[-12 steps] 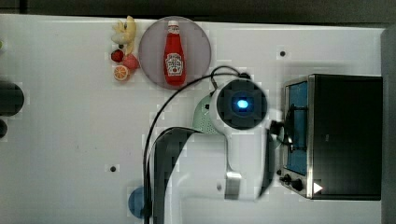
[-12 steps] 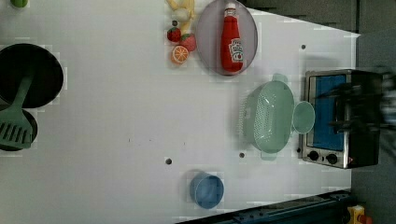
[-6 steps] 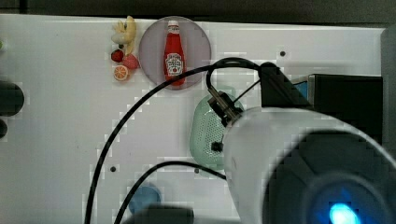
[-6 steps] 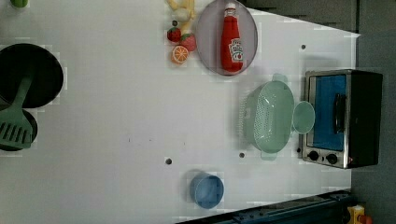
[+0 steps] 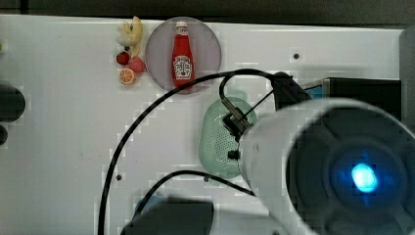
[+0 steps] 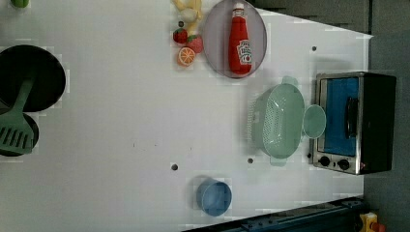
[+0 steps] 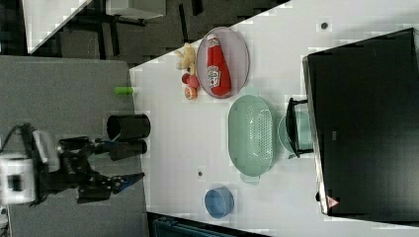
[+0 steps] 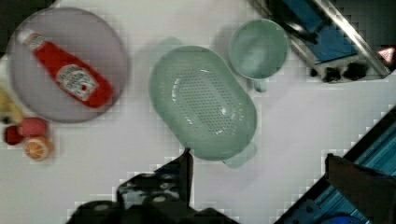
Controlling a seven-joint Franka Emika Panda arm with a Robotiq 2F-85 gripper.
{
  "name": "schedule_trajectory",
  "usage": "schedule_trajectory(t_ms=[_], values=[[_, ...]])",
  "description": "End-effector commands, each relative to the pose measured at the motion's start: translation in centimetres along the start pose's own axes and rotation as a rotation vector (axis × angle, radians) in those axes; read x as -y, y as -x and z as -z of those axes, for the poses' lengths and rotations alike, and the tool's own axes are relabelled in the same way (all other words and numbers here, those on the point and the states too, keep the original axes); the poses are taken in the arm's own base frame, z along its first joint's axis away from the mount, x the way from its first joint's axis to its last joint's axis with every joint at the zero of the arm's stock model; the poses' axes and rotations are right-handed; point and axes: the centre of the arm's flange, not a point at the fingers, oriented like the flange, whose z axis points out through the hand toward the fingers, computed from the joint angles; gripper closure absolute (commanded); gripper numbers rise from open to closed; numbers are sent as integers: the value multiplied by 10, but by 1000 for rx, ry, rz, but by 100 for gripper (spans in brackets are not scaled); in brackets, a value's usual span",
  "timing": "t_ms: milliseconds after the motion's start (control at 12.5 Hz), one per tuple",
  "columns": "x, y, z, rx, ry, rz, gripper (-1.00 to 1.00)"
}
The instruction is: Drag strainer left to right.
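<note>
- At the left view's left I see the black pan [image 6: 30,77] with the green spatula [image 6: 14,130], unchanged from a second ago.
- The grey plate [image 6: 212,53] carries the ketchup bottle [image 6: 240,41], toy fruit [image 6: 186,41] just beside it — nothing there has shifted.
- The strainer [image 6: 279,121] sits where it sat before, between the plate and the toaster oven [image 6: 355,123], with the mint mug [image 6: 314,122] touching or nearly touching its oven side.
- The blue cup [image 6: 213,197] stands apart, near the table [image 6: 121,169] edge.
- In the top view the arm [image 5: 342,171] has swelled toward the camera, now covering the strainer's right side.
- In the wrist view the gripper [image 8: 259,163] hangs above the strainer, fingers [image 8: 184,168] spread wide — holding nothing.
</note>
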Motion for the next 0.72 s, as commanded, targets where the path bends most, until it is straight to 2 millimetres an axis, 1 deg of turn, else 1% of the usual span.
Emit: schedule_trajectory(t_ms=[80, 720], values=[[16, 0, -23, 30, 30, 74, -100], [21, -4, -33, 44, 44, 75, -100]])
